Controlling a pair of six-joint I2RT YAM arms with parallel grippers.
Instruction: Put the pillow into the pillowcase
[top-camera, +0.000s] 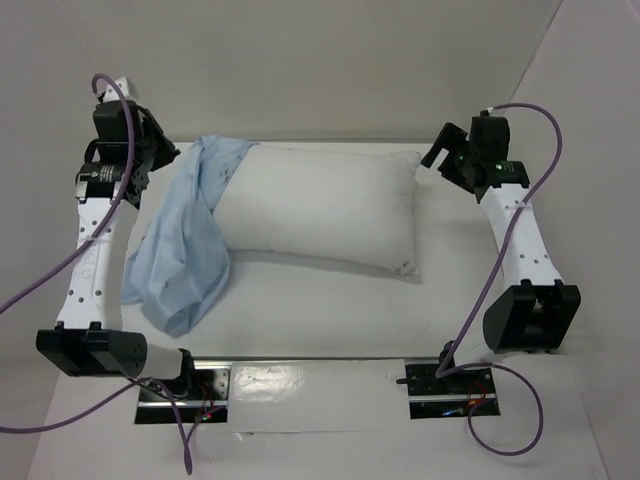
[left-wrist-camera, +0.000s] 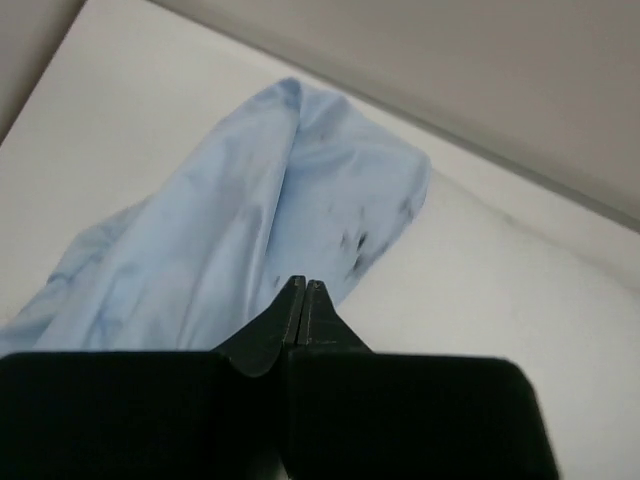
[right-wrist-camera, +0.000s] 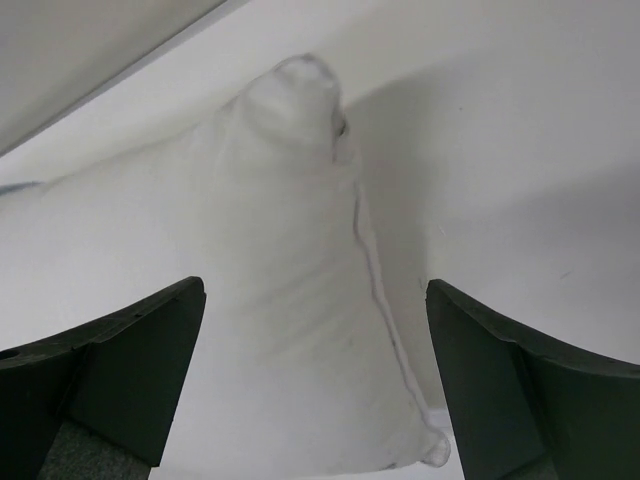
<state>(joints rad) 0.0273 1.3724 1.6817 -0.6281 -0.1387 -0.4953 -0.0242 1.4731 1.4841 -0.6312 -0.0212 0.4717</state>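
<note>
We find no text, brand, number or sign that can be read in any of the three views. Just behind the left claw (left-wrist-camera: 303, 291), on the black wrist housing seen from the top camera, we see a small label (top-camera: 100, 173) with pale print on a dark ground. Its characters are too small and blurred for us to make out a single letter.

White left arm (top-camera: 95, 250), white right arm (top-camera: 522, 235), black joints on both, purple cables (top-camera: 45, 285) looping off each, black claw fingers (right-wrist-camera: 130, 350), small green light (top-camera: 497, 158) glowing.
</note>
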